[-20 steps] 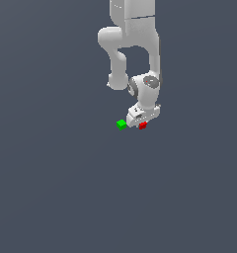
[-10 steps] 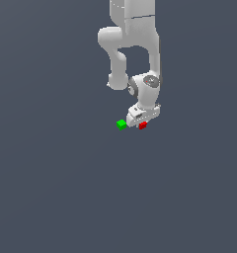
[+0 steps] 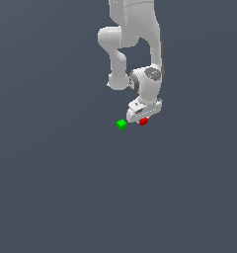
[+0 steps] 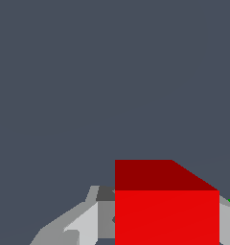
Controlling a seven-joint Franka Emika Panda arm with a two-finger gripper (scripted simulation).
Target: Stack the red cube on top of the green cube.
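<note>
Red cube (image 3: 143, 121) apparently between the jaws, beside green cube (image 3: 121, 124).

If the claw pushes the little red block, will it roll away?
Probably not. The red cube has flat faces and sharp edges, so it should slide rather than roll. It looks stiff, not squishy, with straight sides. It is far smaller than the claw, so it is likely light and easy to nudge.

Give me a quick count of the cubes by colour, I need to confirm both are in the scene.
Red cube: 1, down at the gripper
Green cube: 1, on the floor toward the exterior view's left of the red one, apart from it
Total: 2 cubes
</note>
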